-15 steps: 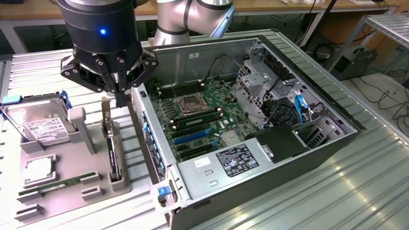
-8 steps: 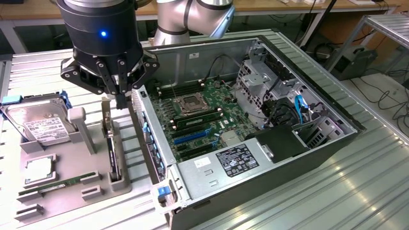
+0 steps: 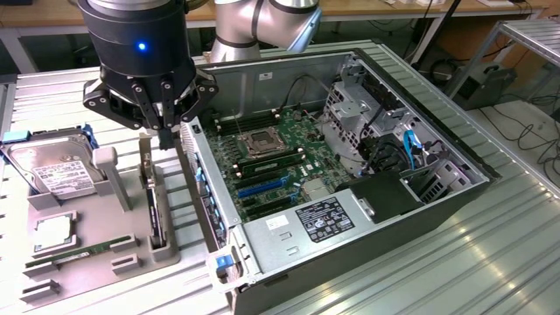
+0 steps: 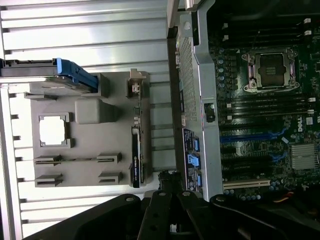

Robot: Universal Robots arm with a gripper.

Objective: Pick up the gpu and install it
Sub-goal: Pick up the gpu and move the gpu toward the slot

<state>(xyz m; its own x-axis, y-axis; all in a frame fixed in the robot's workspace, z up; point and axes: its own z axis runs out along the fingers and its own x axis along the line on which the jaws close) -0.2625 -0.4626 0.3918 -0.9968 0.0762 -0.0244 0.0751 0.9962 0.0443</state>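
One grey holder tray (image 3: 96,262) sits nearest on the ribbed metal counter (image 3: 455,262). It carries a narrow green RAM stick (image 3: 75,254) and, behind that, a square processor chip (image 3: 54,231). Farther back a silver hard drive (image 3: 57,172) leans in a blue bracket; the print on its white label is too small to read. The gpu (image 3: 156,216) stands on edge in a slot along the tray's side next to the open computer case (image 3: 368,256).

Inside the case, a black label (image 3: 324,220) on the power supply carries white print and symbols that cannot be made out. In the wrist view, white lettering (image 4: 301,126) on the motherboard (image 3: 271,164) appears to read DELL.

Above the far end of the gpu hangs the end effector (image 3: 164,141), fingers pressed together with nothing between them, not even the card.
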